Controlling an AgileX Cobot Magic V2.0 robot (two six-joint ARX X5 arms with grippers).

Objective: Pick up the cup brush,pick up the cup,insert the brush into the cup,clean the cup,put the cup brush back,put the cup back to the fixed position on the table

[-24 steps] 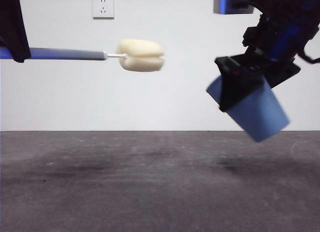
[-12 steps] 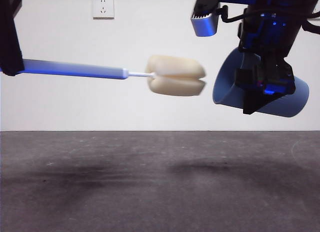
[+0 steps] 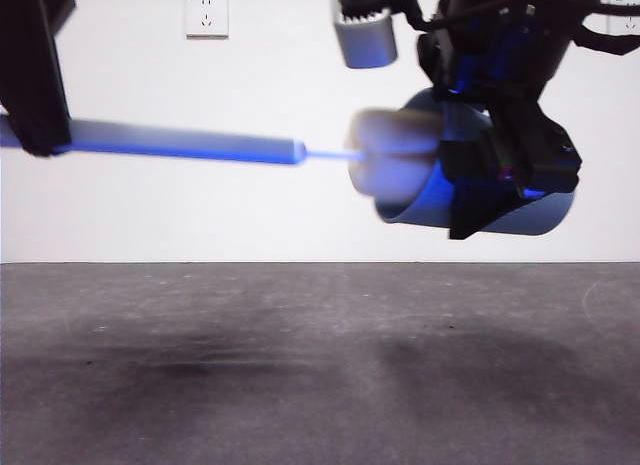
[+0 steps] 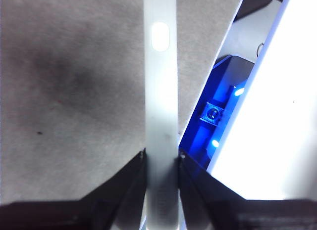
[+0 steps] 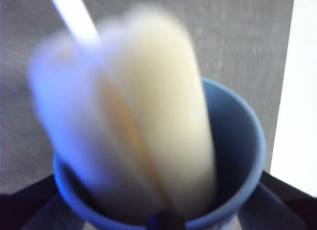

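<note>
Jaws, left gripper (image 4: 161,158): pressed against both sides of the brush (image 4: 160,91) handle, pinching it; the handle runs straight out from between them over the worktop (image 4: 74,91). In the front view this gripper (image 3: 35,70) is the dark block at 9 o'clock, with the handle reaching level toward 3 o'clock.

Jaws, right gripper (image 5: 163,222): only dark corners show on either side of the cup (image 5: 242,141), which sits between them; closed on the cup. In the front view this gripper (image 3: 510,170) hangs from 1 o'clock, big and dark, gripping the cup across its body.

Brush (image 3: 190,143): held in the air, well above the worktop. Thin pale stem joins handle to sponge head. Sponge head (image 3: 395,165) cream, rounded, blurred; its far end is inside the cup mouth, its near end outside the rim. From the right wrist, the sponge (image 5: 158,116) fills most of the opening.

Cup (image 3: 530,210): light blue, lying nearly on its side in the air, mouth toward 9 o'clock, base toward 3 o'clock.

Worktop (image 3: 300,375): dark grey, matte, soft shadows below both arms.

Wall (image 3: 250,215): white, behind. Socket (image 3: 206,14) at 11 o'clock.
</note>
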